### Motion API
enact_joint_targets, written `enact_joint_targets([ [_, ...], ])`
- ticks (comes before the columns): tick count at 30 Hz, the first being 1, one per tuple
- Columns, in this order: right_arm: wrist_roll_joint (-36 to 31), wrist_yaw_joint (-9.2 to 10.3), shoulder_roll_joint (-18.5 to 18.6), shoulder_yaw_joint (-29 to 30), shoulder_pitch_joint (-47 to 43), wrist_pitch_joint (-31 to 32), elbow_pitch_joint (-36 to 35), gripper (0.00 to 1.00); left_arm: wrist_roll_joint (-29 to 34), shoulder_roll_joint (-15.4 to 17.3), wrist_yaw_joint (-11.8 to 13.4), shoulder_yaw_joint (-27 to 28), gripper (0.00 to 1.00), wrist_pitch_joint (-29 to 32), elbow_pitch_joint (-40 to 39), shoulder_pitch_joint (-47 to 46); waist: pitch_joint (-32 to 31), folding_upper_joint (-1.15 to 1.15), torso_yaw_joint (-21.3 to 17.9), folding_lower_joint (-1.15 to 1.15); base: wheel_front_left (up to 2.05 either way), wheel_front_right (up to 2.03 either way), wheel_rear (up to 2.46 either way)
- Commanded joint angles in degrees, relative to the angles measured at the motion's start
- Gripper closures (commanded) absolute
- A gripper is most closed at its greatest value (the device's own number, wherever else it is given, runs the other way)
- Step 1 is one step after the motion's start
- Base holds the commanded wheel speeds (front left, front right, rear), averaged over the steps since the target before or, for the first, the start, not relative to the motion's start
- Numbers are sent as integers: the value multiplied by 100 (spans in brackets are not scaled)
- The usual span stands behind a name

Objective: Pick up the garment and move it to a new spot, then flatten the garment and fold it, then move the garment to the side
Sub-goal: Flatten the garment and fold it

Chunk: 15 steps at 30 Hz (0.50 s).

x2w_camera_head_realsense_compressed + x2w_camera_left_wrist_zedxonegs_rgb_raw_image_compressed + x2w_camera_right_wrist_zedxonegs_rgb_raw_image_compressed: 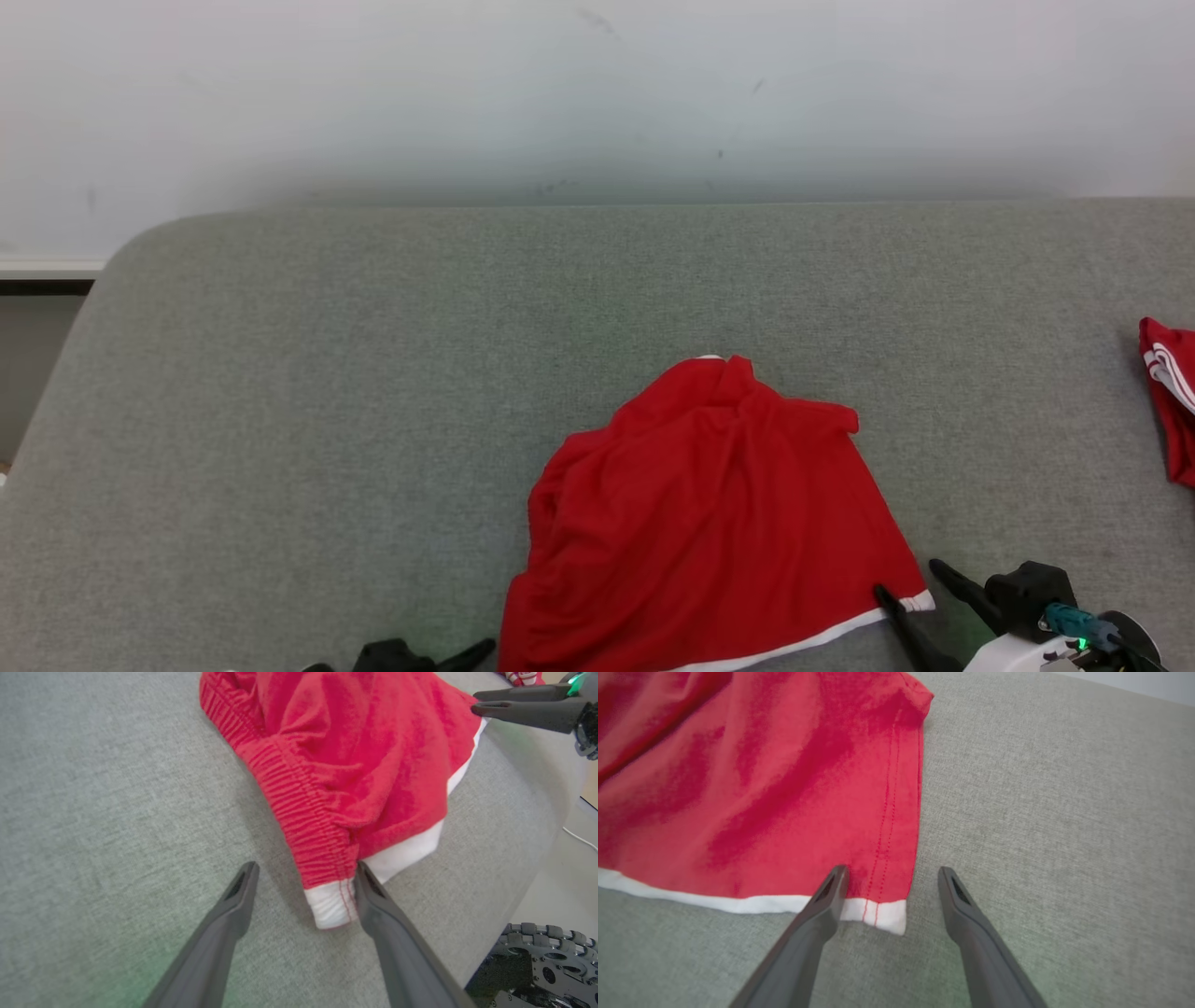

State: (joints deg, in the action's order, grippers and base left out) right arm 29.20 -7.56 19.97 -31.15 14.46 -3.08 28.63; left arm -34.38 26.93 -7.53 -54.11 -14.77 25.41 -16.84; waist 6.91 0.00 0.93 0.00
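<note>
The garment (pixel 709 523) is a pair of red shorts with a white hem, lying rumpled on the grey cushion (pixel 373 373) near its front edge. My left gripper (pixel 306 868) is open, and the white-trimmed end of the ribbed waistband lies between its fingers. In the head view the left gripper (pixel 439 658) shows just left of the garment's lower left corner. My right gripper (pixel 893 871) is also open and straddles the garment's (pixel 761 788) lower right hem corner. It sits at the lower right in the head view (pixel 910 581).
A second red piece of clothing with white stripes (pixel 1167 401) lies at the cushion's far right. A white wall (pixel 597 93) stands behind. The cushion's front edge drops to the floor beside my wheeled base (pixel 537 961).
</note>
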Motion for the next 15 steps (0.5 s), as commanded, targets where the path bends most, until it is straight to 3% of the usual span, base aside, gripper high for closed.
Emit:
enact_joint_targets([
  [1, 104, 16, 16, -60, 108, -4, 62, 0, -119, 7, 11, -96, 0, -22, 47, -52, 0, 0, 22, 0, 0, 0, 0],
  [15, 475, -6, 0, -755, 119, 384, 330, 0, -239, -31, 11, -369, 0, -30, -5, -45, -20, 0, 107, 0, 0, 0, 0],
])
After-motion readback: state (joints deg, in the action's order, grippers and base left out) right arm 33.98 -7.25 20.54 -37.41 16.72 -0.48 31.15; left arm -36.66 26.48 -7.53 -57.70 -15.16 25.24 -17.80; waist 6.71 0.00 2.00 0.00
